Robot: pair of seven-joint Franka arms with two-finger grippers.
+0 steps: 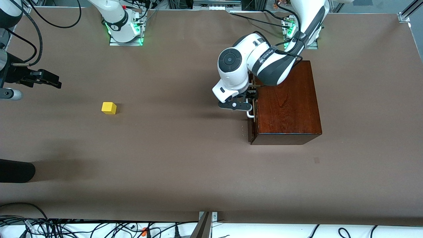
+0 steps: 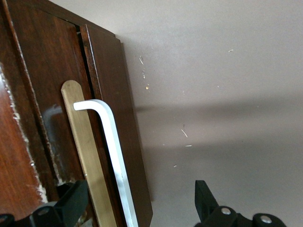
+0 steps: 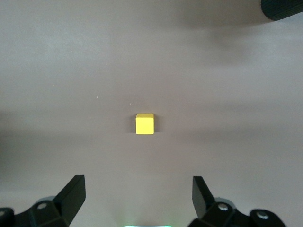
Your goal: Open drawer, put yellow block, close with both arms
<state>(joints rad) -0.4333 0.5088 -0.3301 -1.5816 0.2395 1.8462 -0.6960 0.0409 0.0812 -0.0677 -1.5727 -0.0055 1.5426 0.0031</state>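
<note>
While right waits, left tool (image 1: pixel 248 99) straddles handle (image 1: pixel 250 114).

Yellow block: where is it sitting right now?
The yellow block sits alone on the bare table toward the right arm's end, well apart from the wooden box; the open right gripper faces it.

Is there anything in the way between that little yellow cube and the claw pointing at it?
Nothing visible. In the right wrist view the open right gripper looks at the yellow block across bare table. The left gripper, also open, is at the drawer handle, its fingers straddling it.
</note>
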